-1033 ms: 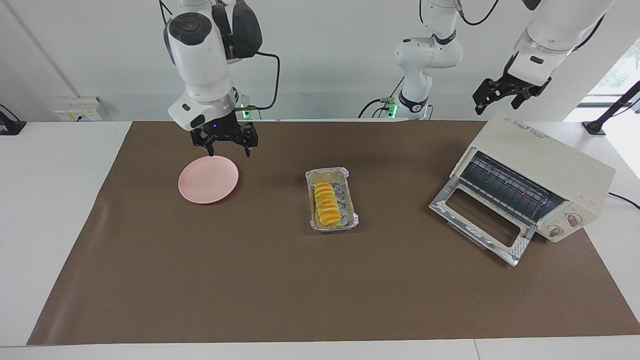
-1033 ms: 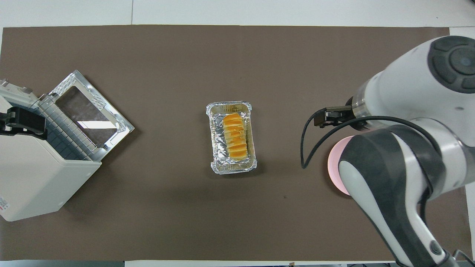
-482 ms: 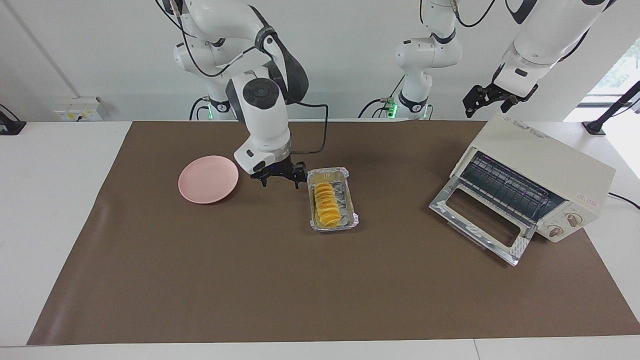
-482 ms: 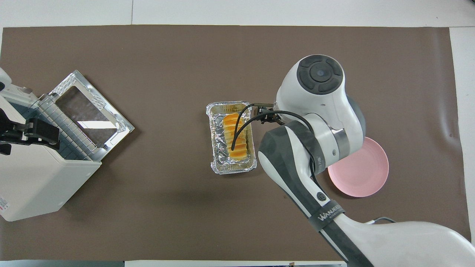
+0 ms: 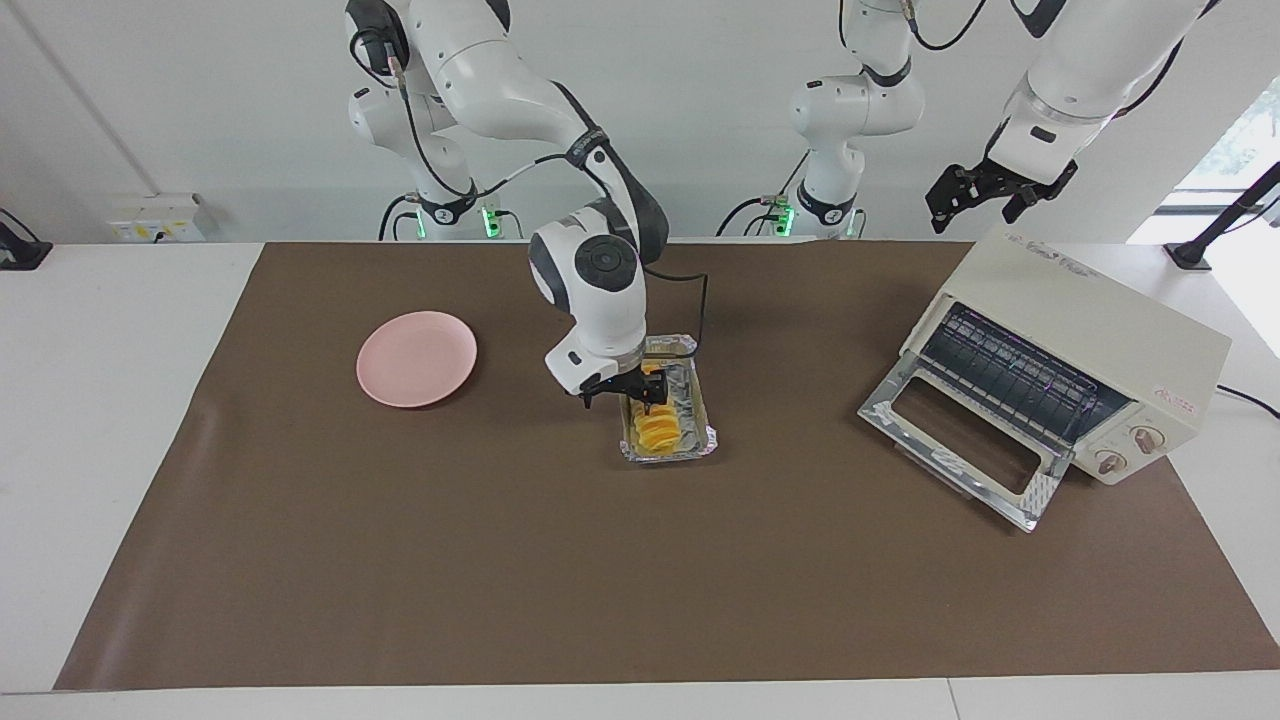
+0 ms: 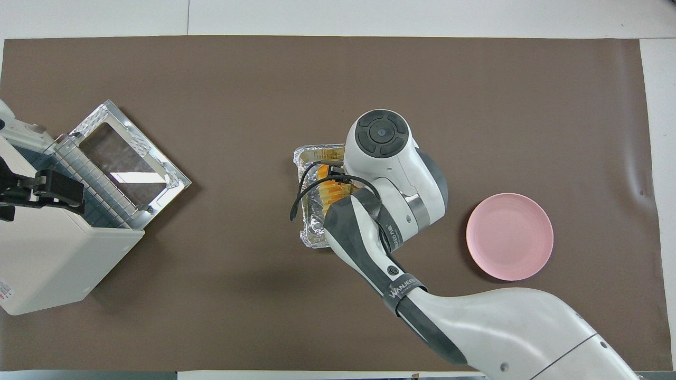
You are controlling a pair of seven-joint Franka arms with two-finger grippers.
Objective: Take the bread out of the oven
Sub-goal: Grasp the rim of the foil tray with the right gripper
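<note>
The bread [image 5: 657, 428] is a small, long, yellow-orange loaf, ridged crosswise like a row of slices. It lies lengthwise in a silver foil tray [image 5: 702, 432] near the middle of the brown mat [image 5: 500, 560]. So it is out of the oven [image 5: 1085, 345], well apart from it.

The right gripper [image 5: 618, 393] is down over the tray, toward the end of the bread farther from the robots. Its fingers are spread, one outside the tray's edge and one [image 5: 648, 397] over the loaf. They grasp nothing. In the overhead view the right arm covers the right part of the tray and loaf, so only the rest of the bread [image 6: 330, 188] and the tray show there.

The oven is a cream-white box at the left arm's end of the table, turned at an angle. Its glass door [image 5: 960, 440] is dropped flat onto the mat. The wire rack [image 5: 1010, 370] shows inside, with nothing on it. Two round knobs [image 5: 1128, 450] sit on its front.

The left gripper [image 5: 985, 195] hangs in the air over the oven, its fingers apart and holding nothing.

A round pink plate [image 5: 417, 358] lies on the mat toward the right arm's end.
</note>
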